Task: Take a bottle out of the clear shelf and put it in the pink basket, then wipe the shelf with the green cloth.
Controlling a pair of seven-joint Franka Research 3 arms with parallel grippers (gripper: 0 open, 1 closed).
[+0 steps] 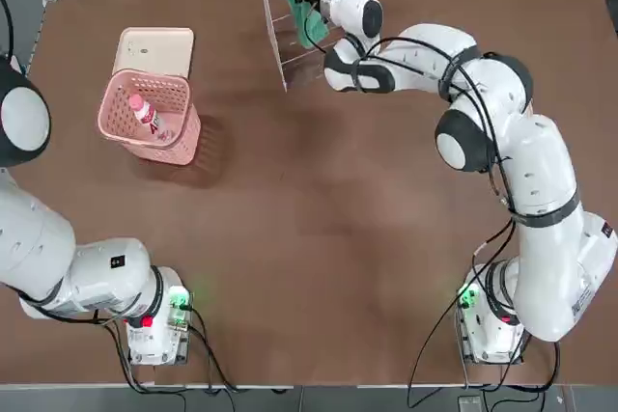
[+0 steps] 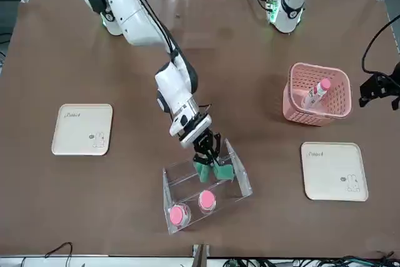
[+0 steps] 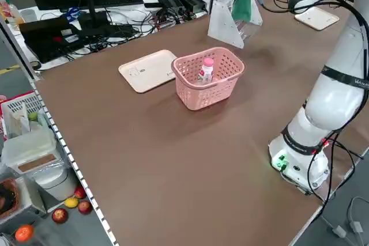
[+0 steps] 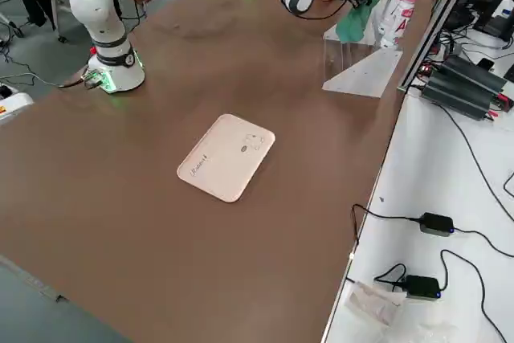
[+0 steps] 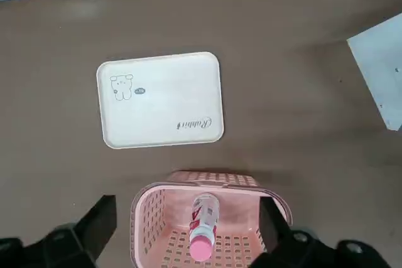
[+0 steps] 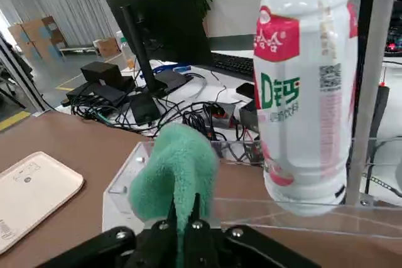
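The clear shelf (image 2: 181, 186) stands at the table's far edge from the robot, also seen in the top view (image 1: 275, 36). My right gripper (image 2: 208, 157) is shut on the green cloth (image 2: 214, 171), pressing it against the shelf's upper tier (image 6: 176, 177). Two bottles with pink caps (image 2: 178, 215) (image 2: 207, 200) remain in the shelf; one looms beside the cloth (image 6: 304, 86). Another bottle (image 1: 147, 115) lies tilted inside the pink basket (image 1: 183, 137). My left gripper (image 2: 378, 89) hovers open above the basket (image 5: 151, 230), fingers apart on either side of it.
A cream tray (image 1: 154, 50) lies just beyond the basket. A second cream tray (image 2: 82, 129) sits on the robot's right half of the table. Cables, power bricks (image 4: 462, 86) and a monitor crowd the bench behind the shelf.
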